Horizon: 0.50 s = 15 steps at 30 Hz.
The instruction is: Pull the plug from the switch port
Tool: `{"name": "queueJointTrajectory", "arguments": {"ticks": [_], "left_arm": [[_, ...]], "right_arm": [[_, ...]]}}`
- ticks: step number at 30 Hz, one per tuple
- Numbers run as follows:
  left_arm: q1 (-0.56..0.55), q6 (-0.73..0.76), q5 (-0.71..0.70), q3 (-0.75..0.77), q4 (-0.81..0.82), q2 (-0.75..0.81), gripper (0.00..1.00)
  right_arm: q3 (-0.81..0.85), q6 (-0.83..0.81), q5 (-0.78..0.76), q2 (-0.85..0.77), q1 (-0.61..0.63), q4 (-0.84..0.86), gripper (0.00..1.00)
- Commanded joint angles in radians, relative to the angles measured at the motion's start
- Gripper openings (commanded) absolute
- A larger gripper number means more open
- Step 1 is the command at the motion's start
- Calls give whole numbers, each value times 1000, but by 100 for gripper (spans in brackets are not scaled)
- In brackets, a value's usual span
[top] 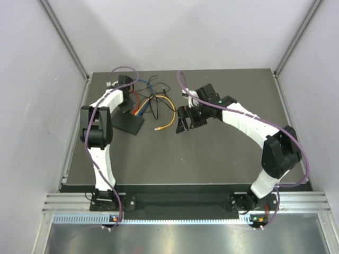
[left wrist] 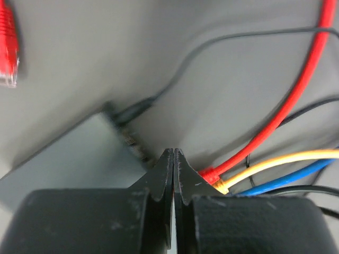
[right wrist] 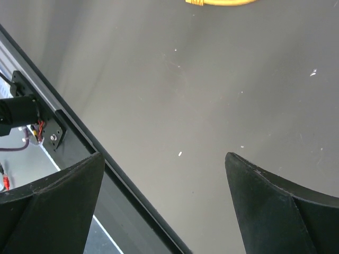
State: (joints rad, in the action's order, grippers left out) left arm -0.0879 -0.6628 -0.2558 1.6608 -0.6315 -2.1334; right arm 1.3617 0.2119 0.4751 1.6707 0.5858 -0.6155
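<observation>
The switch [top: 130, 123] is a flat black slab at the left of the table; it also shows in the left wrist view [left wrist: 69, 159]. A red cable's plug [left wrist: 210, 173], a yellow one [left wrist: 222, 184] and a blue cable [left wrist: 296, 174] run to its port edge, partly hidden by my finger. A black cord [left wrist: 135, 108] enters its side. My left gripper [left wrist: 174, 153] [top: 127, 108] is shut and empty, its tips just over the port edge beside the red plug. My right gripper [right wrist: 164, 156] [top: 185, 123] is open and empty over bare table.
A loose red plug [left wrist: 7, 47] lies beyond the switch. A yellow cable's free end [top: 157, 128] lies mid-table, also seen in the right wrist view [right wrist: 212, 2]. Tangled black cords [top: 156, 98] lie behind. The table's near edge rail [right wrist: 69, 132] shows in the right wrist view.
</observation>
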Motion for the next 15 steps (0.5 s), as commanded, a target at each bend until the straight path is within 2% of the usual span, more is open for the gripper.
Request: {"name": "queueJointTrajectory", "arguments": {"ticks": [1,8,15], "left_arm": [[-4,29,-30,-90,-25,94,0],[-15,38,-11,-257,-10,196,0],[-90,31,44,-467,16,358,0]], "right_arm": [[-7,-20,13,-48,-7,11,96],[-42,-11,14,-66,-7,20,96],[-117,33,26,-89,-3,65,95]]}}
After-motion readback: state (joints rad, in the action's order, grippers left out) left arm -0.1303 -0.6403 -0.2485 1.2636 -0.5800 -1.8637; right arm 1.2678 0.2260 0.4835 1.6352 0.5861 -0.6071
